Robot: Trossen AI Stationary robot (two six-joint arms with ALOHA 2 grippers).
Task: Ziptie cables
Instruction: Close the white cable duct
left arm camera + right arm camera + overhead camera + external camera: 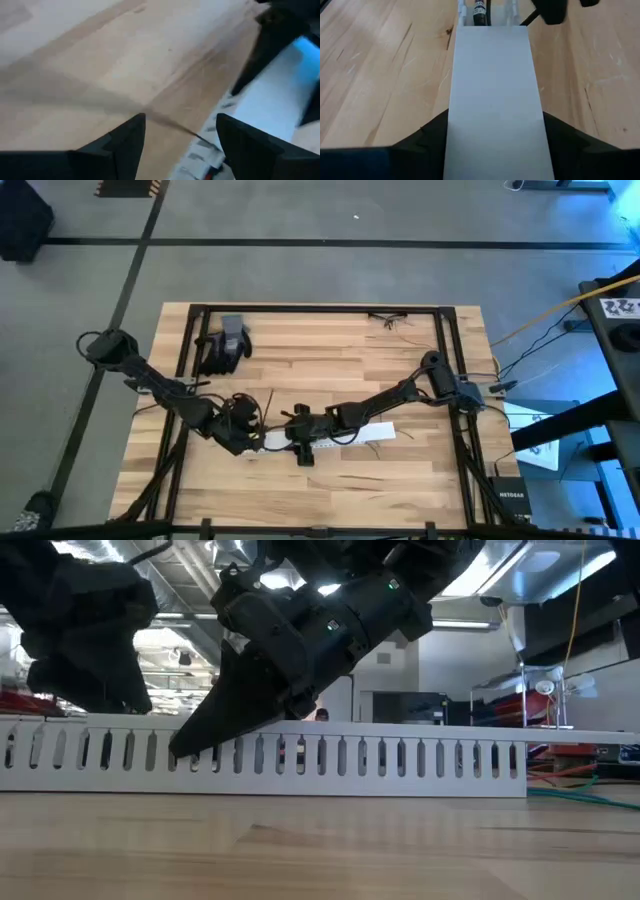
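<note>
On the near half of the table point(330, 490) lies the white slotted strip point(360, 434), and everything here is placed from it. The right gripper point(301, 445) sits over the strip's left part. Its fingers point(420, 142) straddle the strip and seem closed against its two long sides, so I judge it to be pinning the strip down. The left gripper point(248, 440) is just off the strip's left end. Its fingers point(127, 142) stand well apart and hold nothing, and one thin dark strand runs across the gap between them.

That strand is the tail of a zip tie, which from above shows as a hair-thin dark line just beyond the strip's left end, close to the left gripper. The right wrist view also shows the cables, thicker dark leads in the strip's channel at that end.

The tail looks very light and stiff. It will likely spring out sideways and slip through a loose pinch. A good hold would be low on the tail, near the strip's end, with the fingers closing fully.

Farther from the strip, towards its far left, sits a dark and grey bundle point(226, 345). At the table's far edge lies a small wiry tangle point(388, 318), too small to identify
</note>
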